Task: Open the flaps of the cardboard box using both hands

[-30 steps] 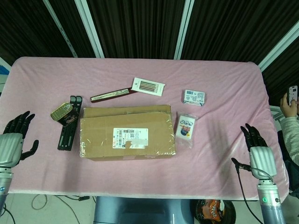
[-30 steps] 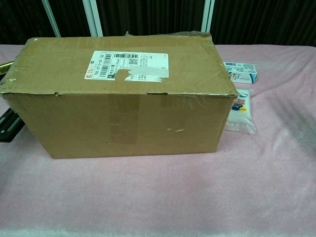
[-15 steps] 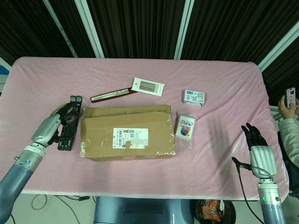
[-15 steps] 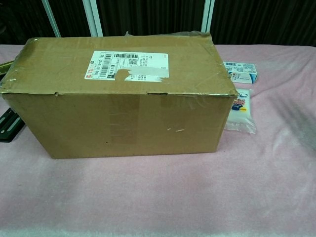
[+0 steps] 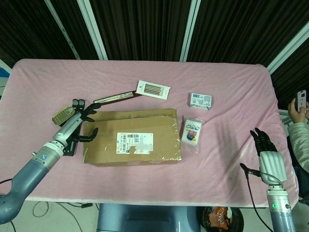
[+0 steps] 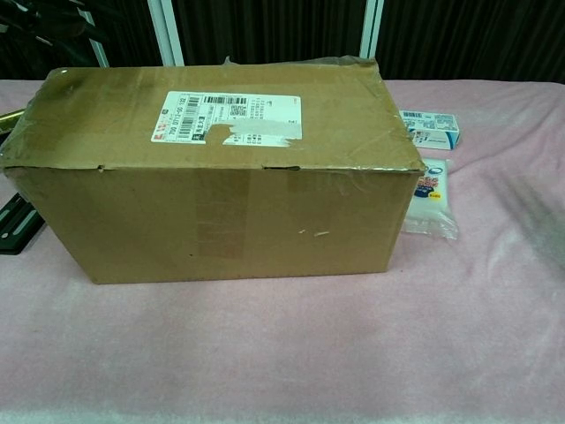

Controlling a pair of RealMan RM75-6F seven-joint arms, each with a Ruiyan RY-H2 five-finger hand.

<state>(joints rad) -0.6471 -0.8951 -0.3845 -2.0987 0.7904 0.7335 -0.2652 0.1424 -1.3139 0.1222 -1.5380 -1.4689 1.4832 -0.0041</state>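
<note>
Our left hand (image 5: 79, 124) reaches up from the lower left of the head view, fingers spread; our right hand (image 5: 265, 152) is upright at lower right, fingers straight.

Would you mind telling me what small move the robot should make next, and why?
Probably bring the right hand in toward the right end of the cardboard box. The left hand is already at the box's left end with fingers spread, while the right one hangs open near the table's edge, far from the box, whose flaps lie closed.
</note>
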